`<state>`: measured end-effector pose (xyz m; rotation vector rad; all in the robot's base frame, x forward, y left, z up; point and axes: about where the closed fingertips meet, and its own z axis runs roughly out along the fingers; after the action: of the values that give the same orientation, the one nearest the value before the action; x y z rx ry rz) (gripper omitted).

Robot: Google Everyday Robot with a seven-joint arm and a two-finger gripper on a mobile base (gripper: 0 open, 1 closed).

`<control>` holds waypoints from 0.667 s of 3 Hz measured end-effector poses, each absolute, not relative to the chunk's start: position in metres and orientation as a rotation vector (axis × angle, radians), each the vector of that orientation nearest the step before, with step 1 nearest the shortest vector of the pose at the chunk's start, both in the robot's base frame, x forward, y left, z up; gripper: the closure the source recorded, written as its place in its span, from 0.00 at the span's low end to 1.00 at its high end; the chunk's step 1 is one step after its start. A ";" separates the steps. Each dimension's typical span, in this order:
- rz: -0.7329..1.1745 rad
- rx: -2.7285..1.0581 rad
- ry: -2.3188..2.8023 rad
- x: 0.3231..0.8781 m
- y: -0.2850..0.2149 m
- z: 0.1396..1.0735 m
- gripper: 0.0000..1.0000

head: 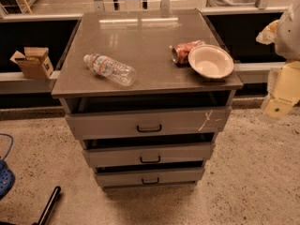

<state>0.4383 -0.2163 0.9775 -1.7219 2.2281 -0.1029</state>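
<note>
A grey drawer cabinet stands in the middle of the camera view. On its top a clear plastic water bottle lies on its side at the left. A red soda can lies on its side at the right, touching a white bowl that sits near the right front corner. My gripper, cream-coloured, hangs at the right edge of the view, beside and higher than the cabinet top. It is apart from the bowl, the nearest thing, and holds nothing that I can see.
Three drawers stand slightly pulled out: top, middle, bottom. A cardboard box rests on a ledge at the left. A blue object and a black rod lie on the speckled floor.
</note>
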 end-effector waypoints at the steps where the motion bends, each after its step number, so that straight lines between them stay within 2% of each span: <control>1: -0.096 -1.719 2.225 0.434 -0.218 0.984 0.00; 2: -0.054 -1.662 2.166 0.388 -0.235 1.051 0.00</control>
<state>0.3884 -0.2354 1.0507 -1.6616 2.1663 -0.0541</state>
